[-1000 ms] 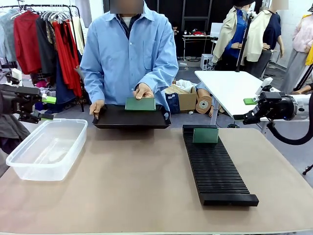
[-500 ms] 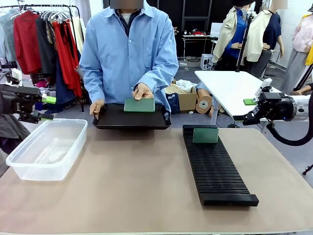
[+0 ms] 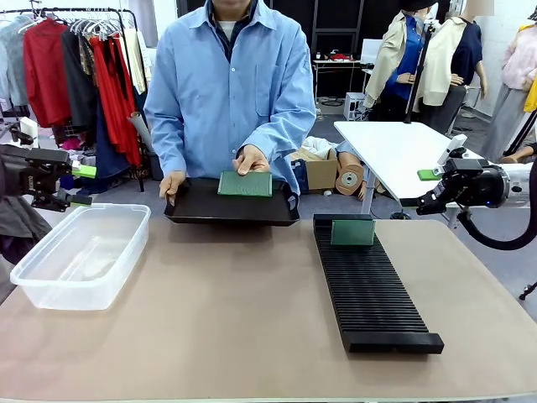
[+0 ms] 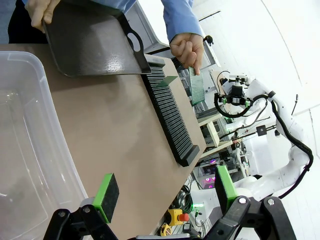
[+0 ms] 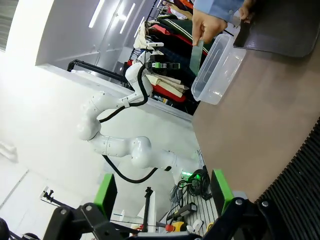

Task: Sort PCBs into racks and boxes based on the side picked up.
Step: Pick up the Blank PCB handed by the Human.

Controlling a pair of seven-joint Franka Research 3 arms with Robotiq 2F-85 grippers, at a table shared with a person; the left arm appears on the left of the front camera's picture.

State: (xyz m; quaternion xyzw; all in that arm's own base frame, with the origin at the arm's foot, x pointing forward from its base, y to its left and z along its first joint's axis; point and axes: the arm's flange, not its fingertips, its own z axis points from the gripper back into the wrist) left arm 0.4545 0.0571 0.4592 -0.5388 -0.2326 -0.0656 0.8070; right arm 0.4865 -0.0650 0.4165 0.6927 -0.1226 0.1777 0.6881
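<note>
A person across the table pinches a green PCB [image 3: 245, 184] upright over a shallow black tray [image 3: 201, 210]; the other hand grips the tray's left end. The held PCB [image 4: 196, 85] also appears in the left wrist view and the PCB [image 5: 196, 56] in the right wrist view. Another PCB [image 3: 352, 232] stands in the far end of the long black rack [image 3: 373, 298]. The clear box [image 3: 80, 252] sits at the table's left, holding no board that I can see. My left gripper [image 3: 81, 185] hovers open left of the box. My right gripper [image 3: 426, 187] hangs open near the table's far right corner.
The tan tabletop [image 3: 226, 311] lies bare between box and rack. In the left wrist view the box wall [image 4: 30, 150] lies close below the fingers [image 4: 106, 197]. A white side table [image 3: 394, 151] stands behind the right gripper; clothes racks stand at the far left.
The person has shifted slightly to the right, carrying the tray and the held PCB a little that way. Neither arm has moved.
</note>
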